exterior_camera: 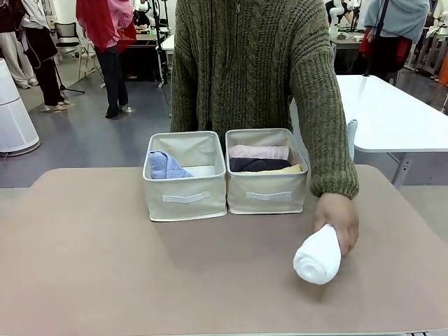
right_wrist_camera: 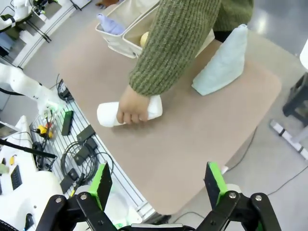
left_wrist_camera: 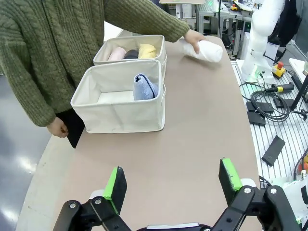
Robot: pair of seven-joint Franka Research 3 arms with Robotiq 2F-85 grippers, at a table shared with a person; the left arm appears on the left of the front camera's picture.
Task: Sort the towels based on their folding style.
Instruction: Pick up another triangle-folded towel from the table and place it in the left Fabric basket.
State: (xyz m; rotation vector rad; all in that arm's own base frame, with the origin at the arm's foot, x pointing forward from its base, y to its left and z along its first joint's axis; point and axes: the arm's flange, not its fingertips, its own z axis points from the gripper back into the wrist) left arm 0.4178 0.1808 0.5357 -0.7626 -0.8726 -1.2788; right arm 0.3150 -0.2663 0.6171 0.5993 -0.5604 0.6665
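Spread wide and empty, the left gripper (left_wrist_camera: 172, 180) hangs over the bare near part of the tan tabletop (left_wrist_camera: 202, 134), its green pads well apart with nothing between them. I record the right gripper (right_wrist_camera: 158, 179) in the same condition: fingers parted, holding nothing, above the table's edge on its own side. A white terry towel rolled into a cylinder (exterior_camera: 317, 255) is held just above the table towards the robot's right, in front of the bins and well apart from both grippers. The person's hand (exterior_camera: 338, 217), coming out of an olive knitted sleeve, grips the roll's far end. Two beige fabric bins stand side by side, touching, at the far middle of the table. The left bin (exterior_camera: 185, 197) holds a light blue cone-folded towel (exterior_camera: 163, 166) leaning at its left side. The right bin (exterior_camera: 267, 194) holds three rolled towels lying together: a pink one (exterior_camera: 258, 151), a dark grey one (exterior_camera: 257, 164) and a yellow one (exterior_camera: 280, 170). A pale teal cone-folded towel (right_wrist_camera: 222, 62) stands on the table beyond the person's arm, near the far right corner and outside both bins.
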